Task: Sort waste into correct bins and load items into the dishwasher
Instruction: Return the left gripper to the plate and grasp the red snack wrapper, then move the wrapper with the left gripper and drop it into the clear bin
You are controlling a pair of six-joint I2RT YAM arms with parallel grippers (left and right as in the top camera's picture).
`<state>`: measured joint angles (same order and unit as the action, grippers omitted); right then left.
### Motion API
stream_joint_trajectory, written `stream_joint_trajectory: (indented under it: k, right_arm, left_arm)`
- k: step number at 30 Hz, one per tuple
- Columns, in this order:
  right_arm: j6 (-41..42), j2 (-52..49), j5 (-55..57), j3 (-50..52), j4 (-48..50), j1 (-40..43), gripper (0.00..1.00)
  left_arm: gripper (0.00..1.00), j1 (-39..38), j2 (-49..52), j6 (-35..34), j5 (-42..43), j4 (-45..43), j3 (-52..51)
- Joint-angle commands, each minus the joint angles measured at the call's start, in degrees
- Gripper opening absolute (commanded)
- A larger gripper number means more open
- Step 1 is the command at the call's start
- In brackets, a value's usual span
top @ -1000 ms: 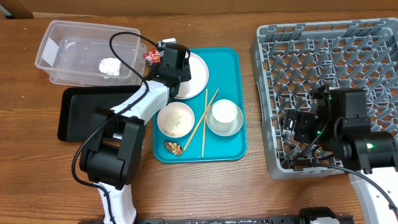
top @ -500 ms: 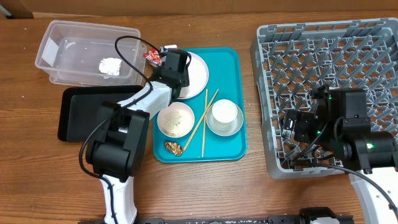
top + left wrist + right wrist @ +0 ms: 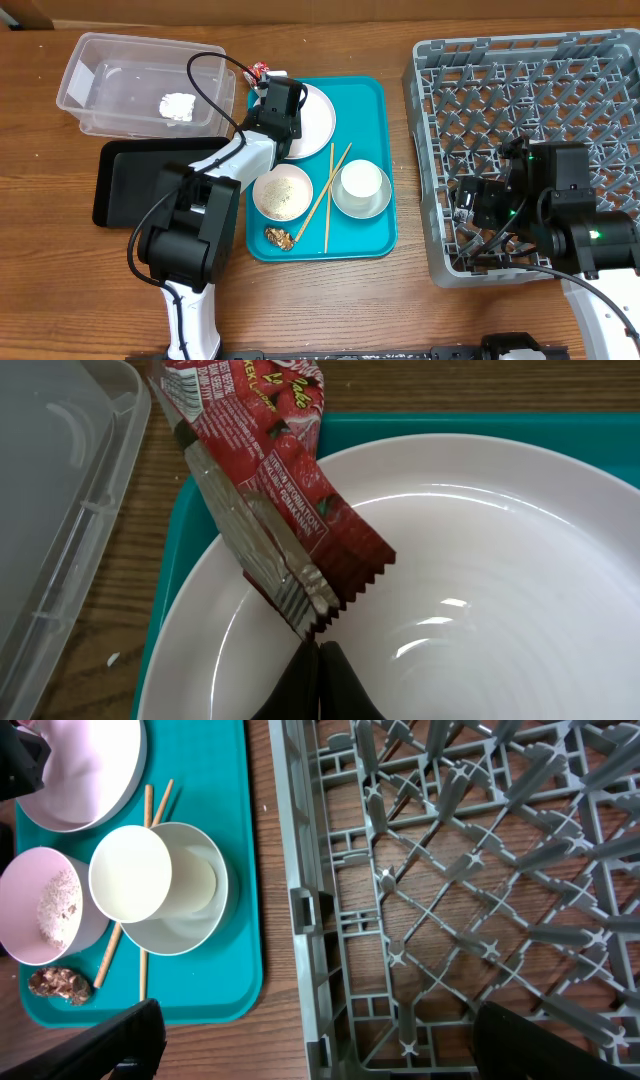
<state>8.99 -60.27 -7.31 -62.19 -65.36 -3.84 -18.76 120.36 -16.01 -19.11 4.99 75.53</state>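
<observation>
Since a second ago, my left end effector (image 3: 320, 660) has closed on the red wrapper (image 3: 260, 70). My hand was higher then, and the wrapper was close by the right wall of the clear tub (image 3: 75, 75). Now it hangs over the far-left rim of the white plate (image 3: 318, 118), above the far-left corner of the teal tray (image 3: 372, 238). My right arm has not shifted.

My left fingertips are pressed together on the wrapper's serrated end seam, and the rest of the packet rises away from that pinch. I judge it to be almost weightless: thin, glossy film that is crinkly, floppy and slick. The crimped seam looks like the stiffest place to hold, so my grip there seems sound. A loose pinch could let the film slide out, and there is nothing fragile in it to crush.

My right end effector (image 3: 320, 1025) is spread wide and holds nothing, over the near-left part of the dish rack (image 3: 460, 870) on the right side of the worktop.
</observation>
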Motion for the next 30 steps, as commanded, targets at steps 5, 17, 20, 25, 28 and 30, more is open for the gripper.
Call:
stream_joint_trajectory:
  k: [5,17,20,25,28,30]
  right_arm:
    - [0.24,0.9,-0.48,-1.05,0.31,-0.22,1.0]
    - [0.26,0.9,-0.5,-1.05,0.55,-0.22,1.0]
    - [0.26,0.9,-0.5,-1.05,0.52,-0.22,1.0]
    - [0.26,0.9,-0.5,-1.05,0.55,-0.22,1.0]
    - [0.26,0.9,-0.52,-1.05,0.55,-0.22,1.0]
    - [0.26,0.9,-0.52,-1.05,0.55,-0.22,1.0]
  left_arm:
    - [0.18,-0.02,-5.79,2.36,-1.01,2.93,0.94]
    - [0.5,-0.02,-6.38,19.65,-0.85,-1.33,0.94]
    - [0.5,-0.02,-5.11,20.98,-0.81,-1.95,0.94]
    - [0.5,-0.02,-3.37,20.94,-0.81,-3.19,0.94]
    - [0.5,-0.02,-2.97,20.72,-0.83,-3.98,0.94]
    - [0.5,-0.02,-2.64,20.7,-1.01,-4.35,0.94]
